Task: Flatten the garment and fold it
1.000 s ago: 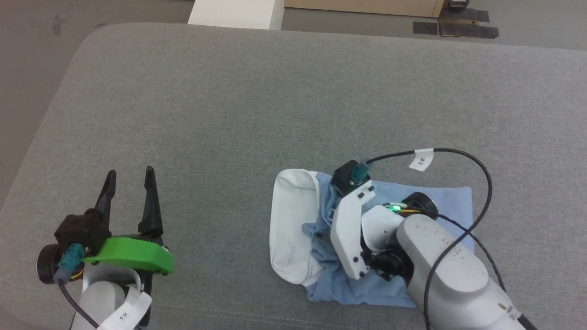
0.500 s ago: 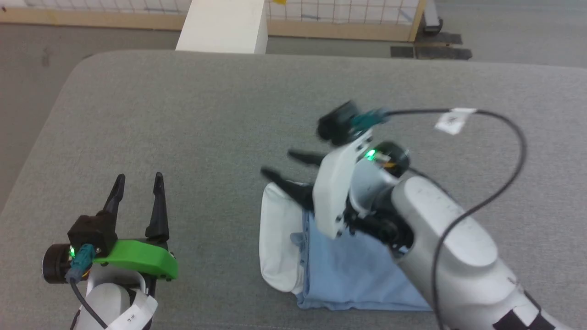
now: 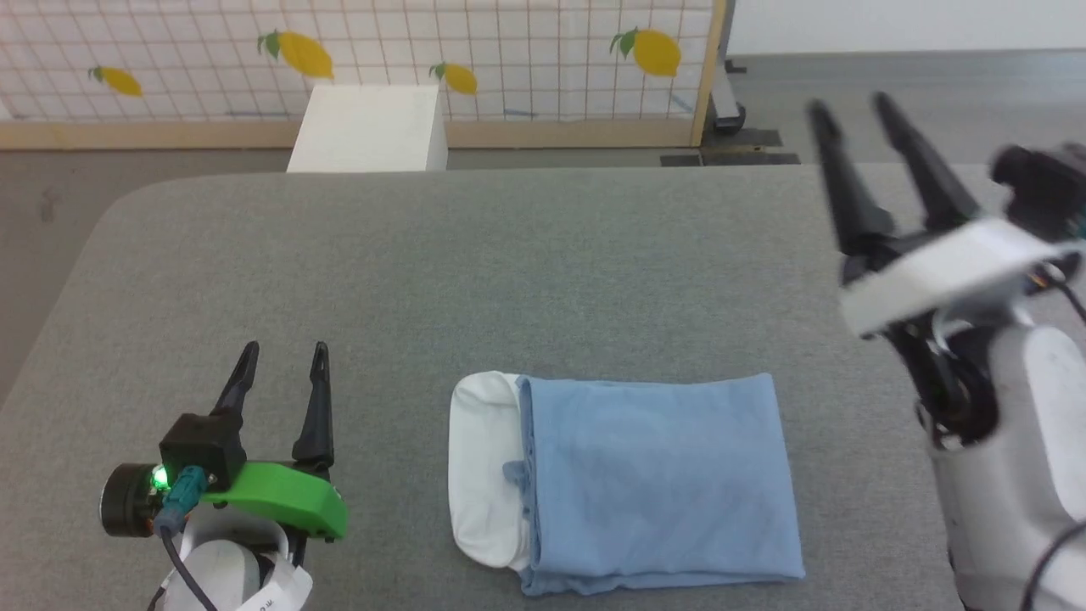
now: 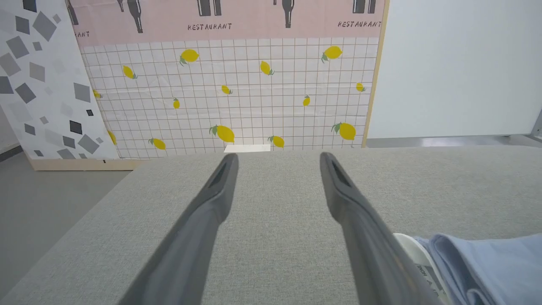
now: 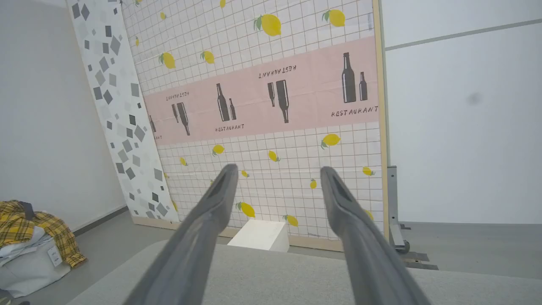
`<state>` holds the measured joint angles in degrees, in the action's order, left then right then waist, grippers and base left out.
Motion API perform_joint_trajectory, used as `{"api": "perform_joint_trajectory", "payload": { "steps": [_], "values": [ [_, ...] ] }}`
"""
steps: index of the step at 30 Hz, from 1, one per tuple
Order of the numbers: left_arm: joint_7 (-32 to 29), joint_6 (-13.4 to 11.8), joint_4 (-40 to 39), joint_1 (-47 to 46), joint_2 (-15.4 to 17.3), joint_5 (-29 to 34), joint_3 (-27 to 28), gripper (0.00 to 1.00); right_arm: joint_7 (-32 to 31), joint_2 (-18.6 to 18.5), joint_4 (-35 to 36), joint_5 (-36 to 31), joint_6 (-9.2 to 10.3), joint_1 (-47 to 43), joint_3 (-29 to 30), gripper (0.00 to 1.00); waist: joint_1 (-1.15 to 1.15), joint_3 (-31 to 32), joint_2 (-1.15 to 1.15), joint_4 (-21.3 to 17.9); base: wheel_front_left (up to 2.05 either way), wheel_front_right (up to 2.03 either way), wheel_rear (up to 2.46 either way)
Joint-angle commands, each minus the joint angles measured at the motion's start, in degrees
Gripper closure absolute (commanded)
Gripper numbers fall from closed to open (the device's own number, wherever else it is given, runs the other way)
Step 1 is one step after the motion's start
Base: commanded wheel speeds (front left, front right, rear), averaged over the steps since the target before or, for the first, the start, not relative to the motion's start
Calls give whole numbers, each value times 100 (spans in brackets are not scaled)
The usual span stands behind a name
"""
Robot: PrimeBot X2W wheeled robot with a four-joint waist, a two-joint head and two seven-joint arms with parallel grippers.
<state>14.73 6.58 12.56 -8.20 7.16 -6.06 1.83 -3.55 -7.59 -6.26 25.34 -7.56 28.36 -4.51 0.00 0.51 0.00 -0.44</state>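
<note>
A grey cloth-covered table (image 3: pixel 509 271) stands before a screen (image 3: pixel 509 51) printed with lemons on a grid, and a white box (image 3: pixel 369 127) sits on the floor between them. At the lower left of the head view the left gripper (image 3: pixel 285 350) sits low over the table, its fingers spread with nothing between them, pointing toward the screen. To its right and apart from it, the garment (image 3: pixel 662 475) lies on the near middle of the table as a flat light blue rectangle with a rounded white part at its left end. The left wrist view adds that end from the side, just beyond the right-hand finger, where the white edge carries small dark lettering (image 4: pixel 424 272). At the far right the right gripper (image 3: pixel 848 103), somewhat blurred, is raised well clear of the garment, its fingers spread and empty and pointing up and away. Its wrist view looks past the table's far edge into the room and adds a pink band with bottles and the word RESTAURANT on the screen, a panel of grey diamonds (image 5: pixel 123 106) to the left, and a heap of yellow plaid cloth (image 5: pixel 29 228) on a pale bin (image 5: pixel 29 271). A second ago the right gripper was down on the garment, with cloth bunched beside it. Now the cloth lies smooth and that arm has lifted away. The head camera has tilted up, bringing the screen in, and the left gripper keeps its pose.
</note>
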Motion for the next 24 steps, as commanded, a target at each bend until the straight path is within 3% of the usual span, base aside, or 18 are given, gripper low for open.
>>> {"api": "perform_joint_trajectory", "payload": {
  "steps": [1,10,24],
  "values": [
    [-1,-41,18,68,-14,-15,-11,0,226,11,100,-150,8,-256,226,0,0,108,0,-100,0,0,0],
    [-5,-134,182,70,-131,-148,-78,0,1477,149,502,-1079,8,-1747,1262,0,0,134,0,-44,0,0,0],
    [19,-212,509,111,-129,-118,-194,0,1846,263,-15,-1523,8,-2837,1174,0,0,142,0,99,0,0,0]
  ]
}}
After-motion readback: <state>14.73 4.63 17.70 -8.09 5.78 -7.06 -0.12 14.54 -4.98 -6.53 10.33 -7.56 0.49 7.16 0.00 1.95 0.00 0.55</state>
